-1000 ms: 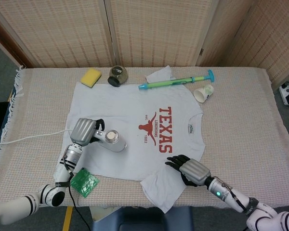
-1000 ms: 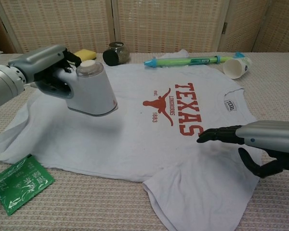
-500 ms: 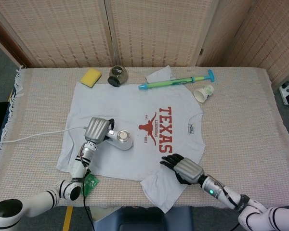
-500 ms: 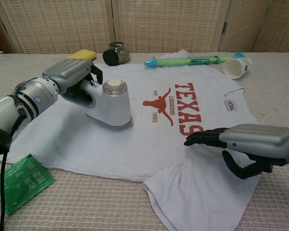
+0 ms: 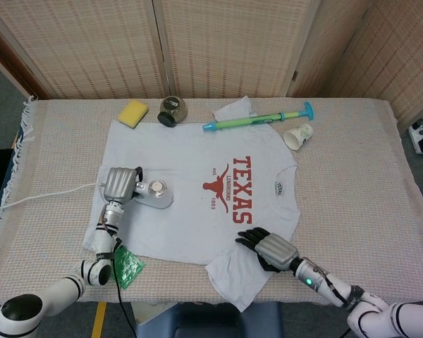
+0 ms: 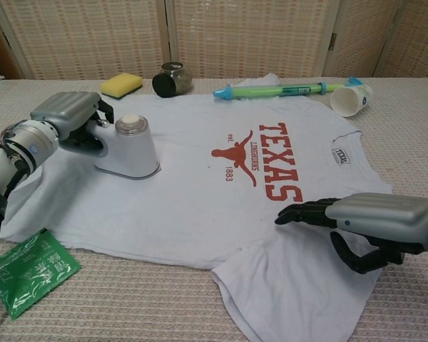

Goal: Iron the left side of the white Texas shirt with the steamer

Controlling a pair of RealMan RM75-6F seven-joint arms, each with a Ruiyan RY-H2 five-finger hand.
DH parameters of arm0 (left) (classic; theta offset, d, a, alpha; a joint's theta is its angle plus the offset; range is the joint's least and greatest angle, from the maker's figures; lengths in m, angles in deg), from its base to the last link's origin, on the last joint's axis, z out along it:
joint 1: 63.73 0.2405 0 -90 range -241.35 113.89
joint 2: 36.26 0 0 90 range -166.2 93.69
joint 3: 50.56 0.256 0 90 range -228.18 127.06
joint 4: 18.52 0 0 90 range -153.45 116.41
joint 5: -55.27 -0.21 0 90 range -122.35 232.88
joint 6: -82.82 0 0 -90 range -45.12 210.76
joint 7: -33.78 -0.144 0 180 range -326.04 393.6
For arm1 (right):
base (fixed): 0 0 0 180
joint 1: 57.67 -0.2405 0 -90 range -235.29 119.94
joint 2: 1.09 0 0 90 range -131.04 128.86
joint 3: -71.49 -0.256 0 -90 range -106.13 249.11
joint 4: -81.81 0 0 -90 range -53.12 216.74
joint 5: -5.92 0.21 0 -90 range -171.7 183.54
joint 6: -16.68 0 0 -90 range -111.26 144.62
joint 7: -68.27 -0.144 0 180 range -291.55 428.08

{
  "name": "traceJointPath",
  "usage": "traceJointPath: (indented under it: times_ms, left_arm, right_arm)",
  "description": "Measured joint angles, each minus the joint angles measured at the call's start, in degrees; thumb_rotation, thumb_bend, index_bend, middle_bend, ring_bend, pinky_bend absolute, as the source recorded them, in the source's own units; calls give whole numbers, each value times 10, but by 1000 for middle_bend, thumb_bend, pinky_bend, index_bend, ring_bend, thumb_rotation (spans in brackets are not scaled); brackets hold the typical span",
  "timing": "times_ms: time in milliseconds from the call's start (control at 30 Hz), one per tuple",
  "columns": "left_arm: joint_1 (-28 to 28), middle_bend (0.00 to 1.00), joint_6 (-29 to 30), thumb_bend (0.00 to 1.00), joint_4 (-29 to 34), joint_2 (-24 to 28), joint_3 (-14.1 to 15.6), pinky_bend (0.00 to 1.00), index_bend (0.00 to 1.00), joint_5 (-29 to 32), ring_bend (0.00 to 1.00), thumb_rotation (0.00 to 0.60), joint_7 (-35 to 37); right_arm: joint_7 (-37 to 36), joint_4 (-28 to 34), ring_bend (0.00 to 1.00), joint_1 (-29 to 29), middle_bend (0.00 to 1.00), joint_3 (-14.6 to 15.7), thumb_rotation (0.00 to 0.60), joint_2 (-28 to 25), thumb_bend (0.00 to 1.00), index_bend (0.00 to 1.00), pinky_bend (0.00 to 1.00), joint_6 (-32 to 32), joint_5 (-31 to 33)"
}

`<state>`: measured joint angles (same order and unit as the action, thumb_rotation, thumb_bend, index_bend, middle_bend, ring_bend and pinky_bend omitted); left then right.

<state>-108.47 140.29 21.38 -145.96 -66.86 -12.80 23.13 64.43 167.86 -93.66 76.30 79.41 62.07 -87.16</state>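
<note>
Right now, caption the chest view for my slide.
Left hand holds steamer on white Texas shirt; right hand rests by its near sleeve.

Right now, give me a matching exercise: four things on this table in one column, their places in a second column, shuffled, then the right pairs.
Things:
1. white handheld steamer
2. yellow rectangular sponge
3. green foil packet
4. white paper cup

Places:
A. on its side beyond the shirt's collar end
B. off the shirt, at the table's near edge
C. standing on the white Texas shirt, held by the left robot hand
D. far side, beside the dark jar

Pairs: 1-C, 2-D, 3-B, 4-A
</note>
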Motion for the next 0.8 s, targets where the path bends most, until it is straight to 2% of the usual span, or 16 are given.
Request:
traceJointPath:
  times_ms: [233,433,600,800]
  left_arm:
    - [19,964,-22,951,-68,4,-6,809,813,19,948,600,32]
    - [39,964,-25,951,-92,26,-7,809,813,21,946,600,65]
    - [45,964,-10,949,-51,43,-15,809,813,20,946,600,85]
    - [42,964,15,950,62,60,-19,810,813,14,945,600,66]
  right_arm:
    - [2,0,0,-4,0,3,551,1,1000,0,57,1,7]
    - [-1,-6,0,-7,0,6,550,2,1000,0,57,3,7]
    - [-12,-13,0,-9,0,9,550,3,1000,0,56,9,4]
    - [-19,-16,0,-11,0,14,550,1,1000,0,56,18,-2]
